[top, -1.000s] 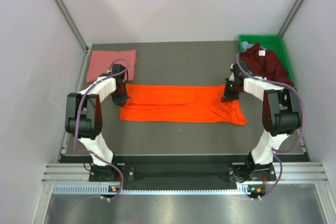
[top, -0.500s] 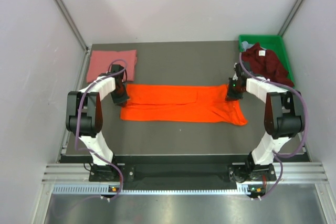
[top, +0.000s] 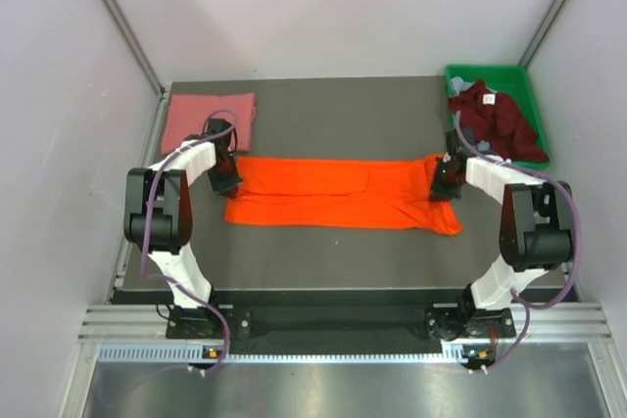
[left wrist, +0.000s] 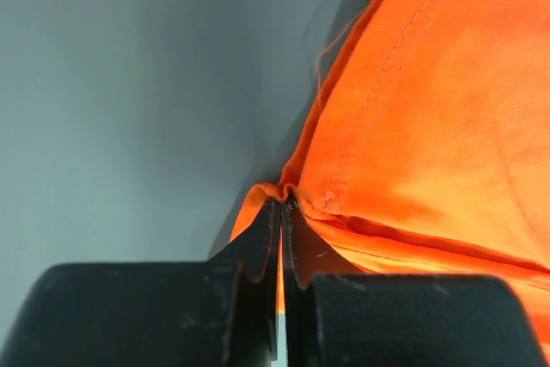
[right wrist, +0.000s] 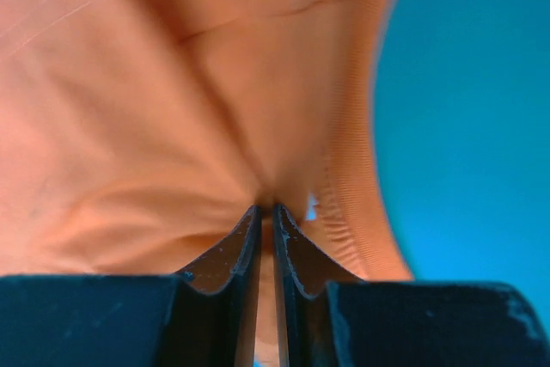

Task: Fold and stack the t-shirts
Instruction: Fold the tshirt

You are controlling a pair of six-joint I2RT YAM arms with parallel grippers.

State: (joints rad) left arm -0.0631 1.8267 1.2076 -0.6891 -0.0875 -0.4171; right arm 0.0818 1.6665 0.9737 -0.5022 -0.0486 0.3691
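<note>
Orange shirt (top: 338, 193) lies mid-counter as a long band, folded lengthwise, with one end at each arm.

Left claw (left wrist: 281, 204): jaws pinched tight on a small nub of the stitched hem at the shirt's left end. Right claw (right wrist: 265, 210): jaws nearly together, with a tuck of orange cloth between them and a ribbed band just beside the fingers. Both hold the ends of the band, about midway across its width, low over the counter (top: 343, 105).

Risks, as we judge them:
- Both grips are thin pinches at the very edge. A quick lift or a pull along the band could slip the cloth out, the left first.
- Uneven travel of the two arms would skew the next fold.
- The near right corner flares out past the band's line. It may trail or bunch when the end is carried over.

Surroundings:
- Pink shirt (top: 208, 116), folded, sits at the far left corner, just beyond the left claw. A swing that way could drag it.
- Maroon shirt (top: 500, 119) is heaped in the green bin (top: 490, 75) and drapes over its near rim, close to the right arm's elbow and cable. We see snag risk there.
- The middle of the counter between the arms holds only the orange band.
</note>
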